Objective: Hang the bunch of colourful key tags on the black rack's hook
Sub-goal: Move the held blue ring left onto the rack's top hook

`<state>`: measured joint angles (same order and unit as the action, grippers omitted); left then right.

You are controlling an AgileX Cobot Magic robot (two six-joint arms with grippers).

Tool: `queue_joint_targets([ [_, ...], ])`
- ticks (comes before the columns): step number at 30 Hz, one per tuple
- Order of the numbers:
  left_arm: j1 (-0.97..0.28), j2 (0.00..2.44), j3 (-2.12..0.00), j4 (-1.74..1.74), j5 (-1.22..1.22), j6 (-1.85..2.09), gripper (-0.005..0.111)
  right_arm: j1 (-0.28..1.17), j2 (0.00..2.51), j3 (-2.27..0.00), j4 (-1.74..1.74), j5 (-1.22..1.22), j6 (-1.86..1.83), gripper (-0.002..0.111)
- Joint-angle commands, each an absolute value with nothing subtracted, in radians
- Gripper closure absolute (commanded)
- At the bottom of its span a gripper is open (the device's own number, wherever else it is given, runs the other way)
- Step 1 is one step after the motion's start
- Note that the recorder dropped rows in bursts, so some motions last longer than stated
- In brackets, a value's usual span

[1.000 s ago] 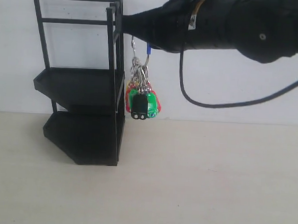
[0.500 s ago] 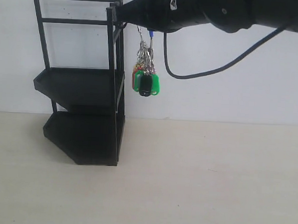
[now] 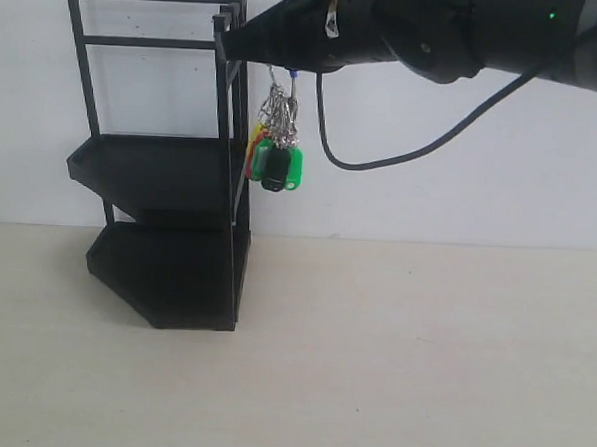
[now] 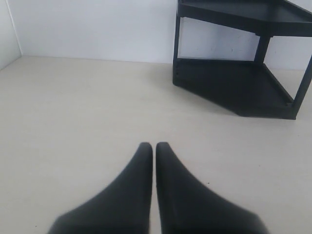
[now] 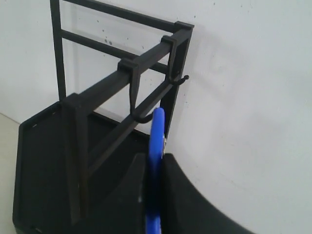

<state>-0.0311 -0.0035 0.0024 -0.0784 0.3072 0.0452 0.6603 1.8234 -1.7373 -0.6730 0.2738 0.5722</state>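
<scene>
The black rack [image 3: 166,177] stands on the table at the left, against the white wall. My right gripper [image 3: 228,44] is at the rack's top corner post, shut on the blue loop [image 5: 157,131] of the colourful key tag bunch [image 3: 275,162], which dangles below on metal rings just right of the post. In the right wrist view the curved hook [image 5: 139,109] juts from the top bar, right beyond the loop's tip; whether they touch is unclear. A second small hook [image 5: 180,78] sits farther along. My left gripper [image 4: 153,146] is shut and empty, low over the table.
The rack's lower tray [image 4: 234,87] lies ahead of the left gripper. A black cable [image 3: 413,149] loops under the right arm. The pale table [image 3: 391,369] stretches right of the rack, and the white wall [image 3: 460,192] is close behind.
My right arm has risen and shifted left towards the rack's top corner. The key tag bunch has come up with it and now hangs closer to the post.
</scene>
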Motion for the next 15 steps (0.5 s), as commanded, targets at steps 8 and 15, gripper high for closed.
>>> queue_joint_targets([
  [8, -0.028, 0.0, 0.0, -0.08, 0.296, 0.045, 0.102, 0.668, 1.878, -1.818, -0.689, 0.246, 0.566, 0.108],
  [15, -0.028, 0.0, 0.0, -0.08, 0.296, 0.045, 0.102, 0.668, 1.924, -1.872, -0.689, 0.274, 0.548, 0.108],
])
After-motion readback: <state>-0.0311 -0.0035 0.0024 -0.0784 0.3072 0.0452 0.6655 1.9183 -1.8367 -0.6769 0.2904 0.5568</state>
